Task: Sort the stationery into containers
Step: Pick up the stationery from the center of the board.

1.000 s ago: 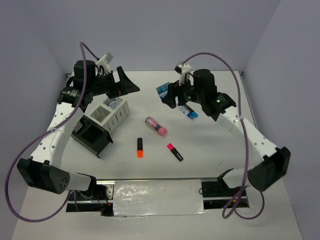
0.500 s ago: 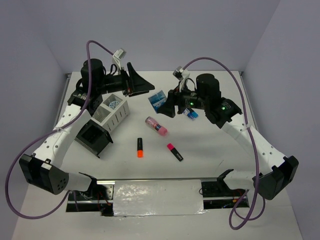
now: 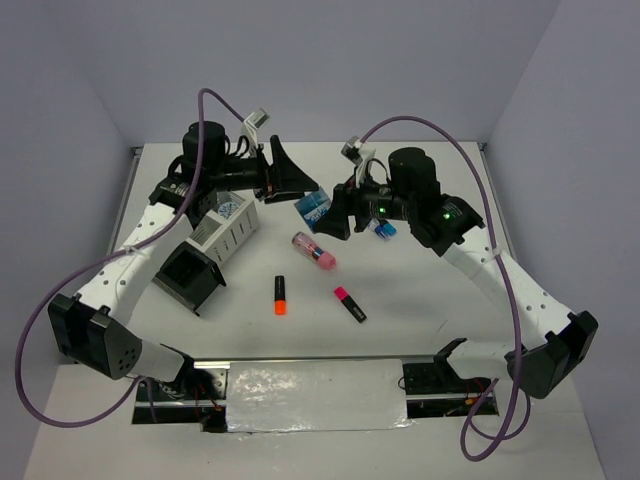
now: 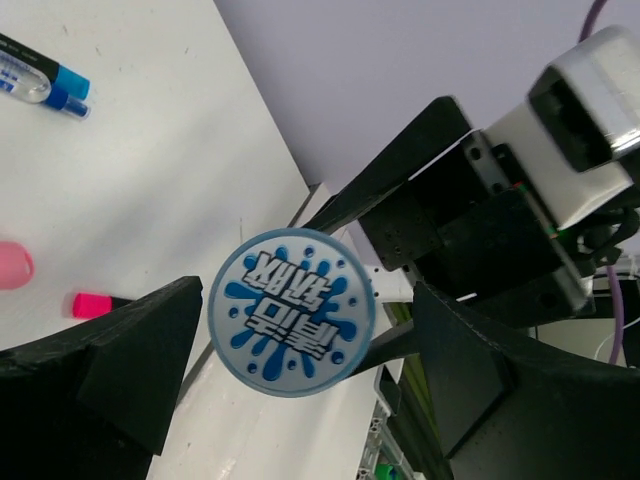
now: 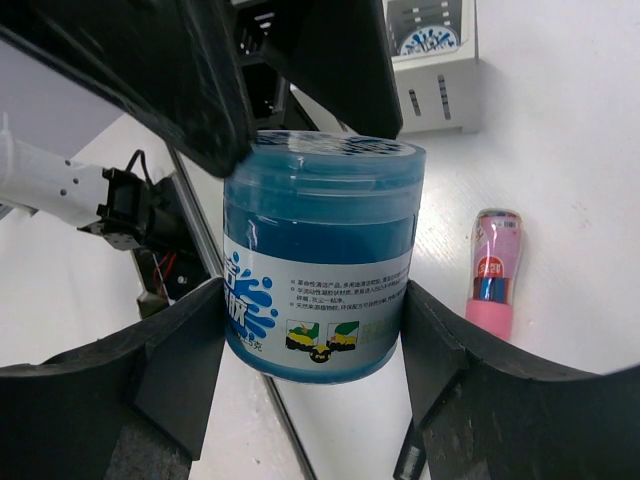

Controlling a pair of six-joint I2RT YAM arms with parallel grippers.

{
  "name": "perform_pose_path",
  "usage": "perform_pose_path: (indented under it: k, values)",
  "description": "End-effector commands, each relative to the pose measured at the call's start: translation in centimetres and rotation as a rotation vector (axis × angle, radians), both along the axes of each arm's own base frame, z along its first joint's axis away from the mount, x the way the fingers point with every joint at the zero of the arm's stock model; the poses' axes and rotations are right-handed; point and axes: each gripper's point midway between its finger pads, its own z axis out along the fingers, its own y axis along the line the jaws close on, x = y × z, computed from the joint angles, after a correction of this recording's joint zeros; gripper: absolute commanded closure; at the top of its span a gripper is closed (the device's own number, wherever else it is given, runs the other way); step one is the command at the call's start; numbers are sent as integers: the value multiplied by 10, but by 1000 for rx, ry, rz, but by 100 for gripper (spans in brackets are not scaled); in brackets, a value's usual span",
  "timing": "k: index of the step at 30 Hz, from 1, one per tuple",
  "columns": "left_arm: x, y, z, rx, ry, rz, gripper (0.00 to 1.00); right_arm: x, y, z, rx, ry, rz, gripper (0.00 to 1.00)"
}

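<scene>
My right gripper [image 3: 330, 212] is shut on a round blue patterned tub of cleaning gel and holds it in the air above the table's middle back. The right wrist view shows its fingers pressed against both sides of the tub [image 5: 320, 260]. My left gripper [image 3: 303, 185] is open, and its fingers straddle the tub's lid [image 4: 291, 312] with gaps on both sides. A second blue round item [image 3: 230, 208] sits in the white-grey organizer [image 3: 235, 238]. The pink tube [image 3: 313, 252], orange highlighter [image 3: 280, 294], pink highlighter [image 3: 349, 304] and blue marker [image 3: 381, 227] lie on the table.
The black organizer [image 3: 188, 277] lies tipped in front of the white-grey one at the left. A metal rail [image 3: 310, 385] runs along the near edge between the arm bases. Purple cables loop above both arms.
My left gripper has swung right from beside the white-grey organizer up to the tub. My right gripper has carried the tub a little left, towards it.
</scene>
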Motion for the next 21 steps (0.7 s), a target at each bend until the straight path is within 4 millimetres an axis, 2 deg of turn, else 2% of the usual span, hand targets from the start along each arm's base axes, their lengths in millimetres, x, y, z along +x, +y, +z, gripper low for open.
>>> perform_pose_path:
  k: [1,9,11,14,15,16,19,20,21]
  values:
    - [-3,-3,2,41,-32,-22,2,-2,7,58,100,-157,40,100]
    - [-7,-4,-7,44,-13,-53,1,2,6,65,103,-186,26,100]
    - [-8,-6,-1,18,-34,-62,2,3,8,64,99,-182,32,100]
    - [-12,-8,7,-30,-28,-85,17,7,10,57,92,-180,29,100]
    - [-12,-10,13,-52,-38,-89,33,9,10,51,85,-174,25,100]
    - [-14,-11,15,-63,-38,-103,41,10,10,51,89,-180,20,100]
    - [-16,-13,19,-88,-37,-125,59,13,12,50,101,-190,17,100]
    - [-16,-13,20,-92,-39,-131,71,14,13,51,109,-195,19,100]
    - [-15,-14,21,-103,-37,-134,74,15,14,50,110,-194,21,100]
